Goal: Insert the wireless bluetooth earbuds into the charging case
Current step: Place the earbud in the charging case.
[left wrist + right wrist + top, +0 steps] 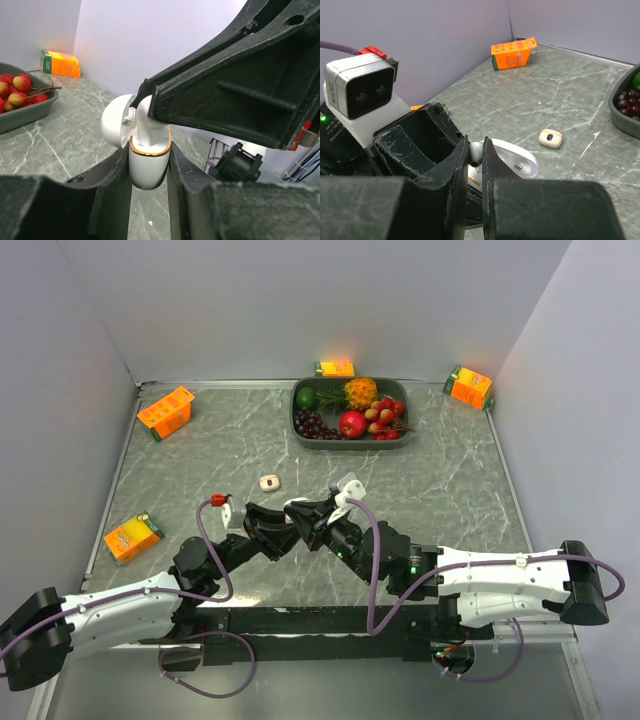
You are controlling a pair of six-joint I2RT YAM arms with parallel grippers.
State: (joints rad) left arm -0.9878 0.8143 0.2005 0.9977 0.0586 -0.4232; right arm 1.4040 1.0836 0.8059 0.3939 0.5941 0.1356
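Holding the charging case [148,170] in the left gripper [148,156]: both fingers are pressed against its sides. The case is upright and lifted off the table [450,490]. It's white with an orange-gold rim round the mouth. The lid [114,125] is hinged open and tipped back to the left in the left wrist view. The right gripper [475,150] comes in from above with its fingers almost together, pinching a white earbud [475,152]. That earbud is at the case mouth with its lower end inside the rim; can't tell how deep it sits. The right gripper's fingers hide most of the opening, so the rest of the case interior isn't readable. From the top camera, the two grippers meet over the middle of the table, nearer the arm bases than the far wall. A small beige rounded-square item [268,481] with a dark spot lies flat on the table just beyond them, touching nothing. A fruit tray [300,425] sits at the far edge. There are four orange juice cartons: far left [166,411], near left [133,538], behind the tray [336,368] and in the far right corner [469,387].
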